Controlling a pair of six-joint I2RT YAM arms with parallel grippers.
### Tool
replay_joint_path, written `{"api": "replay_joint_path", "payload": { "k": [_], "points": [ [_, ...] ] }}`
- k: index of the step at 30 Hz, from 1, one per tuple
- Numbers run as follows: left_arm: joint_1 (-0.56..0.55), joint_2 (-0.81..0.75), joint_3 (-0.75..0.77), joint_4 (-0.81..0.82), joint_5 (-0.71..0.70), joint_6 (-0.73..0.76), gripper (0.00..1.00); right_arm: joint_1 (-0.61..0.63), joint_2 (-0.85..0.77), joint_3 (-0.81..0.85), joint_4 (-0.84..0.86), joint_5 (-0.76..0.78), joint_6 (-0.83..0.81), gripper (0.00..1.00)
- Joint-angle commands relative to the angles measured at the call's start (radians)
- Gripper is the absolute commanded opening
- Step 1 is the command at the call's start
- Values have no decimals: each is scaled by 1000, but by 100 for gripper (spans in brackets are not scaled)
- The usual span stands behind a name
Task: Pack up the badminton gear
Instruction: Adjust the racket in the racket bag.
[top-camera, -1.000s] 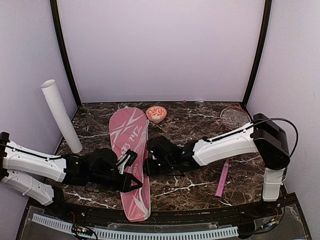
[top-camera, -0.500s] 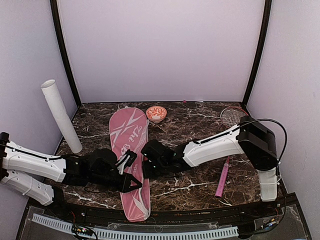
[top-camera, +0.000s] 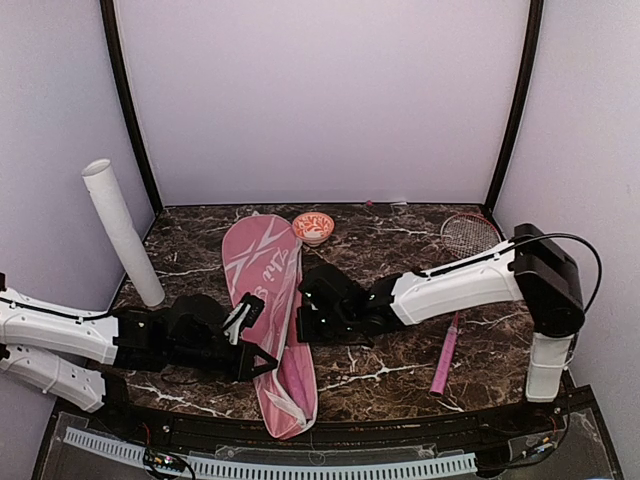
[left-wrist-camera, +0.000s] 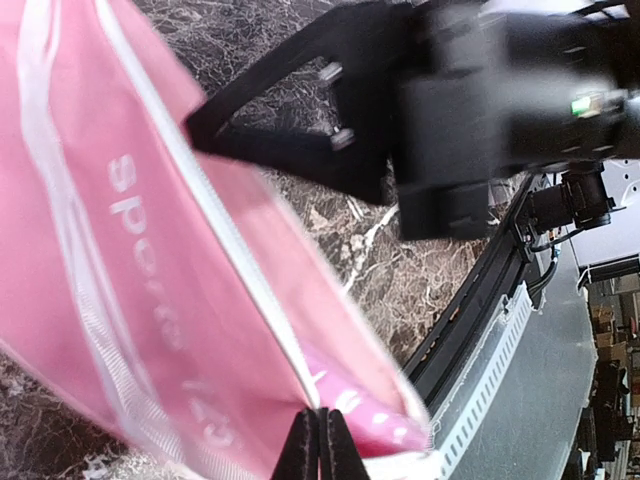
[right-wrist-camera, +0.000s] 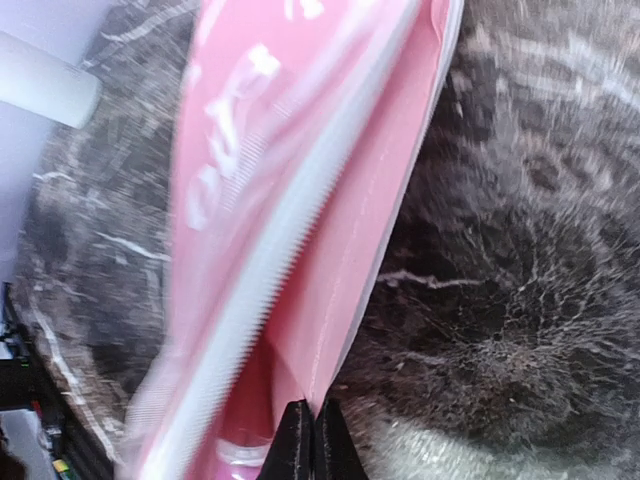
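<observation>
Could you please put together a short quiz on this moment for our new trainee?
1. True or false: the left gripper and the right gripper are both shut on the pink racket cover.
2. Which thing stands nearest the cover's far end? A. a shuttlecock B. the small patterned bowl C. a water bottle
3. Short answer: is the red-framed racket inside the cover yet?

Key: 1. True; each pinches an edge of the cover. 2. B. 3. No; it lies outside the cover, over at the right.
</observation>
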Motion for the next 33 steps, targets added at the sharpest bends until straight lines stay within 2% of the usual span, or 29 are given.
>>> {"api": "replay_joint_path", "payload": {
  "k": [1, 6, 7, 9, 11, 12, 16, 21, 33],
  "points": [
    [-2, -34, -6, -38, -51, 2, 0, -7, -116, -23, 16, 40, -43, 0],
    [-2, -16, 25, -46, -62, -5, 0, 15, -136, -32, 23, 34, -51, 0],
    [-2, -9, 34, -56, -68, -6, 5, 21, -139, -30, 25, 39, -49, 0],
    [-2, 3, 54, -61, -61, -3, 21, 34, -136, -24, 25, 51, -46, 0],
    [-2, 17, 73, -68, -57, -10, 45, 42, -127, -16, 25, 56, -38, 0],
    [-2, 25, 81, -74, -55, -14, 53, 46, -122, -12, 26, 59, -36, 0],
    [-2, 65, 141, -154, -63, -22, 76, 60, -105, 14, 9, 80, -32, 0],
    [-10, 120, 214, -262, -66, -16, 81, 66, -103, 22, -2, 107, -3, 0],
    [-22, 225, 277, -235, -78, -9, 81, 68, -95, 17, 15, 81, 19, 0]
  ]
}}
